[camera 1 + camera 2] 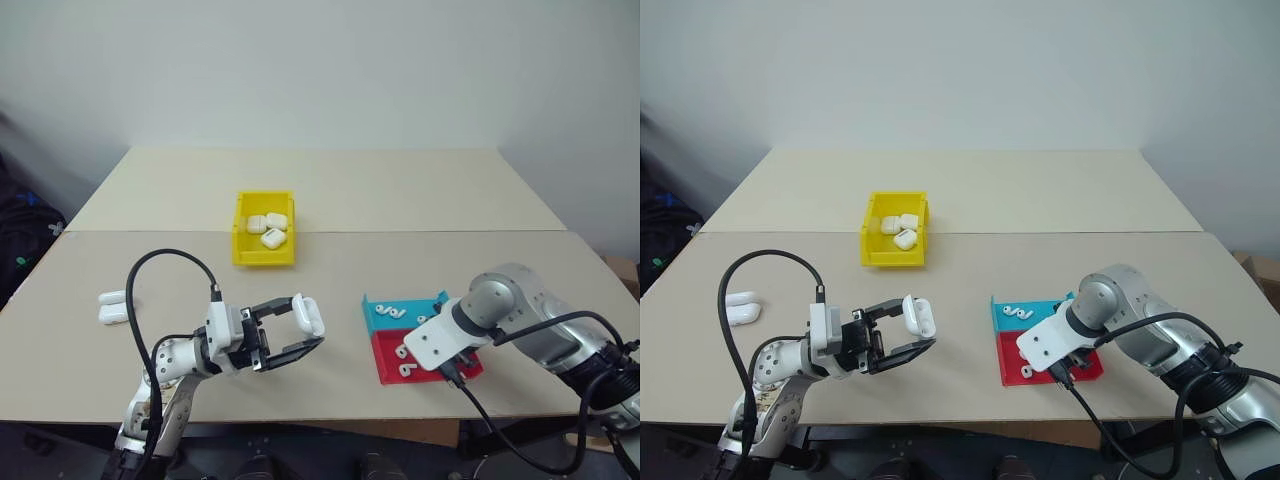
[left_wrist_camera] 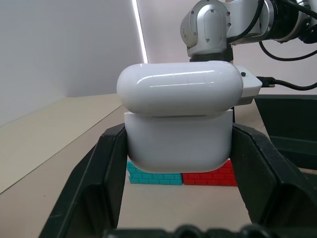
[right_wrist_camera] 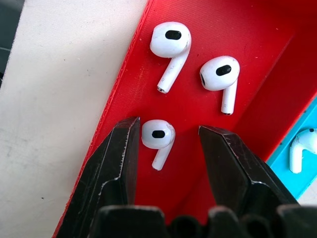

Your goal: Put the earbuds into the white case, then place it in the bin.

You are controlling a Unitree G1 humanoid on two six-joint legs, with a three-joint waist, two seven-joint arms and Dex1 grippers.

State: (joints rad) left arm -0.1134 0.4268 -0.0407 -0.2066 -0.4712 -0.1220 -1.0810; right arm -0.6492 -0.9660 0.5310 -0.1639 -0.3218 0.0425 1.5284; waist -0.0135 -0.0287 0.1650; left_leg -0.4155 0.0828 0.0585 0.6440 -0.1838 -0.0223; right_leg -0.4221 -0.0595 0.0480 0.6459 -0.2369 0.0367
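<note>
yellow bin (image 1: 264,243) near the table's (image 1: 400,200) middle, straddling the seam between the two tabletops, holding three white cases (image 1: 268,228) bunched together. blue-and-red tray (image 1: 385,318) toward the front right edge of the table: red compartment (image 3: 163,106) nearer the front edge with three earbuds (image 3: 170,49) lying loose on its floor, blue compartment (image 1: 390,316) behind it with three more visible in the left head view, one showing at its edge in the right wrist view.

white case (image 2: 178,121) off the table, clamped at its sides in the left claw (image 1: 298,328) over the front edge left of centre; glossy, rounded, lid at a slight angle to the body with a thin seam showing between them. one more case (image 1: 112,305) lying open by the left edge.

right claw (image 3: 168,148) pointing down into the red compartment, fingers apart, straddling one earbud (image 3: 157,138); not closed on it, gap visible on either side. earbuds tiny, glossy white, short stems, dark oval on each head.
</note>
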